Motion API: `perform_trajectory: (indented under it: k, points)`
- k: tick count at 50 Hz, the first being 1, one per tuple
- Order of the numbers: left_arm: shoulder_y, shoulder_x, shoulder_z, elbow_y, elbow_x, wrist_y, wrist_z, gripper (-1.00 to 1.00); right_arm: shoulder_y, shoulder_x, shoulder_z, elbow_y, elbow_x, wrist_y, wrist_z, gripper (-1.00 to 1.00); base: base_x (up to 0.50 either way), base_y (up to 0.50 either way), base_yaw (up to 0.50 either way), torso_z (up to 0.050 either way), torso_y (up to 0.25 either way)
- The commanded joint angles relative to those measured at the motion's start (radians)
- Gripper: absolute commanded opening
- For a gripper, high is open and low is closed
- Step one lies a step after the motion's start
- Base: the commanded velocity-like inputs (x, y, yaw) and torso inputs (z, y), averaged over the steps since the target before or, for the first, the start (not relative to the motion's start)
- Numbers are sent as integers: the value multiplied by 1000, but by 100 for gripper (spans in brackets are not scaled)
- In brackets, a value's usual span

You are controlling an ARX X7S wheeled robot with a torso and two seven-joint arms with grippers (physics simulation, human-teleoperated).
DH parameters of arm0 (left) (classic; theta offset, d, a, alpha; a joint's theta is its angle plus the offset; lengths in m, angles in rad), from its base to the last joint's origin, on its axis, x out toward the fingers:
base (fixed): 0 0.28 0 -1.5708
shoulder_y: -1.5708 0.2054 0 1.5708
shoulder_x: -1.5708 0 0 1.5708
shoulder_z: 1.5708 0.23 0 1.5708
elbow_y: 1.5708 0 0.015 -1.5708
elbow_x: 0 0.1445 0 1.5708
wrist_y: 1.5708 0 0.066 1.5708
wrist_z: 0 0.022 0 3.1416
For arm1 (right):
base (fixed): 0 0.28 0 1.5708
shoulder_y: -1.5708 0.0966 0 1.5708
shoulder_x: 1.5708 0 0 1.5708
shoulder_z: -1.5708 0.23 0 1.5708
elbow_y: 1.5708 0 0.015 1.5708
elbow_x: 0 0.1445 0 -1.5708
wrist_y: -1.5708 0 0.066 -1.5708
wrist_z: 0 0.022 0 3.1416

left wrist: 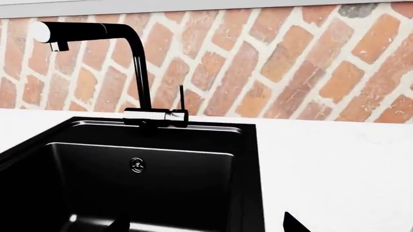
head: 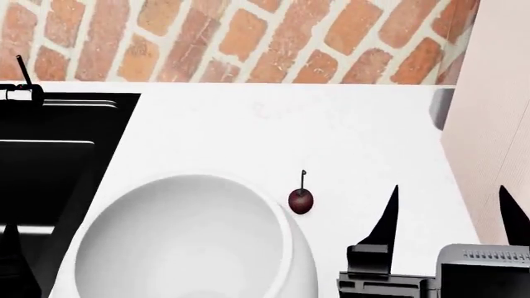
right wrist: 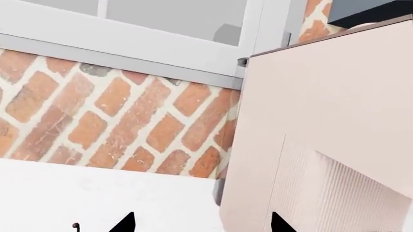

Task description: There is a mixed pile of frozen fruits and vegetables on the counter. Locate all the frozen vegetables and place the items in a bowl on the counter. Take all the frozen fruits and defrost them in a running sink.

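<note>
Bowl point(head: 190, 248), white and round-bellied, sits nearest at 6 o'clock in the head view on the white tabletop point(head: 348, 130), its inside showing nothing, with one dark red fruit point(head: 301, 200) on a thin stem just beside its rim at about 1 o'clock. The right tool point(head: 451, 214) at 4 o'clock stands wide apart and holds nothing. Farther off at 10 o'clock the black sink point(head: 58, 155) lies below its tap point(left wrist: 96, 53), and whether the left tool point(left wrist: 206, 224) is wide or narrow I cannot tell.

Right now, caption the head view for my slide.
Open right fingers beside a lone cherry near the white bowl, sink at left.
</note>
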Motion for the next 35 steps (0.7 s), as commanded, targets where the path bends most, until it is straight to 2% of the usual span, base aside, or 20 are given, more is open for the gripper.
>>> perform_trajectory:
  k: [1,12,21,23,27,31,35]
  points:
    - [3,20,-29,0,-7,4,40,100,114,-64,73,79,50,75,-53,100,0,0,0,0,0]
    - [2,12,-31,5,-18,-8,36,100,392,-18,-61,342,89,244,-115,100,0,0,0,0,0]
    - [0,8,-32,5,-25,-17,31,100,625,-65,-46,630,161,345,-194,100,0,0,0,0,0]
    - [5,6,-30,-5,-23,-7,34,100,689,-109,31,739,179,395,-188,100,0,0,0,0,0]
    - [27,5,-29,-15,-19,19,39,100,764,-101,4,846,212,468,-234,100,0,0,0,0,0]
    - [20,-1,-34,-1,-31,-6,37,100,865,-141,58,958,223,578,-213,100,0,0,0,0,0]
    - [10,-3,-34,3,-36,-17,32,100,915,-129,-1,1056,235,577,-234,100,0,0,0,0,0]
